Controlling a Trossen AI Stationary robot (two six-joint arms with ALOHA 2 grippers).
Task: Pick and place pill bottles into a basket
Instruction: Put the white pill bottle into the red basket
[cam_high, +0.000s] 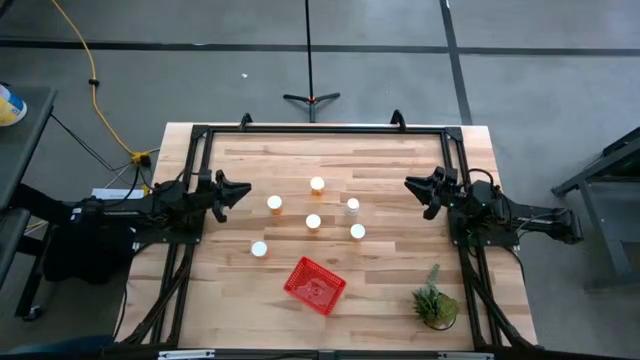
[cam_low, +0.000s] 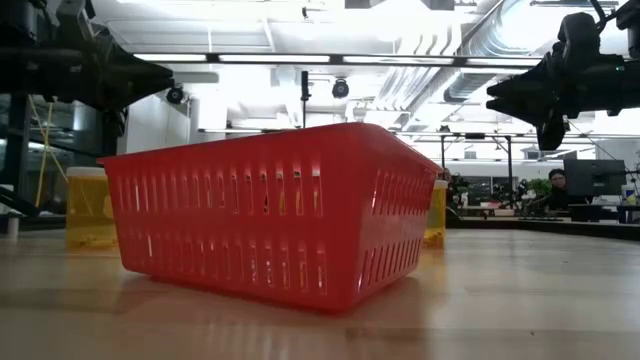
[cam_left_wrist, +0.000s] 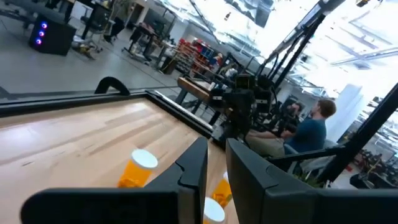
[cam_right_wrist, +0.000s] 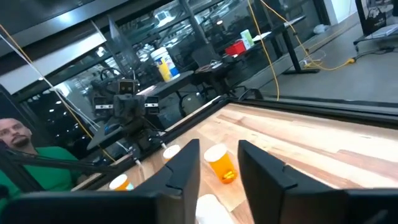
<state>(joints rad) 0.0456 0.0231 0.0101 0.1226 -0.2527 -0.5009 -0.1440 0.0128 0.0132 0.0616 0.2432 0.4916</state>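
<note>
Nothing was done: six pill bottles (cam_high: 313, 221) stood mid-table, the basket (cam_high: 315, 284) near the front edge empty; left gripper (cam_high: 240, 190) and right gripper (cam_high: 412, 185) hung slightly parted, holding nothing.

Six white-capped pill bottles (cam_high: 313, 221), five amber and one white, mid-table; red mesh plastic basket (cam_high: 314, 284) at near edge; green potted plant (cam_high: 435, 303) right of basket.

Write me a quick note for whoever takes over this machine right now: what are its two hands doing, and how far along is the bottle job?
Left gripper: fingers slightly apart, empty, raised at the table's left edge.
Right gripper: fingers slightly apart, empty, raised at the right edge.
Bottles: six stand loose mid-table between the arms, e.g..
Basket: at the near edge, appears empty.
Done: nothing placed yet.
Left: all six bottles go into the basket.
</note>
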